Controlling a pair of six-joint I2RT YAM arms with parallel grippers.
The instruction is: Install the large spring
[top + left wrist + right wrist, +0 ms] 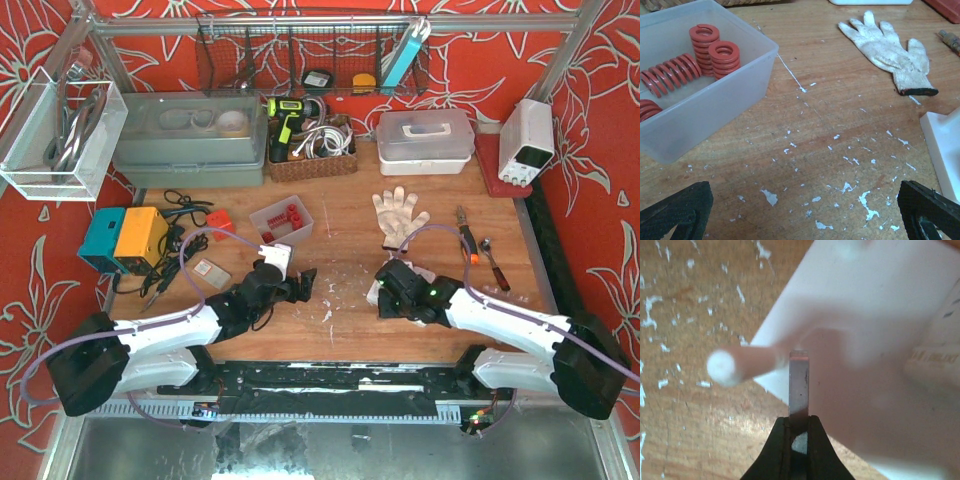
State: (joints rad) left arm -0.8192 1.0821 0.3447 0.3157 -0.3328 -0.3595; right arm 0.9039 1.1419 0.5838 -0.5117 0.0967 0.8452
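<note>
Several red springs point(715, 50) lie and stand in a clear plastic bin point(715, 105), also seen in the top view point(282, 222). My left gripper point(802, 215) is open and empty, low over bare wood just right of the bin; in the top view it point(300, 285) is near the table's middle. My right gripper point(799, 427) is shut on a thin flat grey metal piece point(799, 382), held edge-on over a white base block point(875, 330) with a white peg point(737, 365) sticking out. The block's corner shows in the left wrist view point(946, 150).
A white work glove point(400, 212) lies behind the right gripper. Pliers and a ratchet wrench lie at the right. A teal and orange box point(125, 238) with cables stands at the left. Storage boxes and a basket point(310, 150) line the back.
</note>
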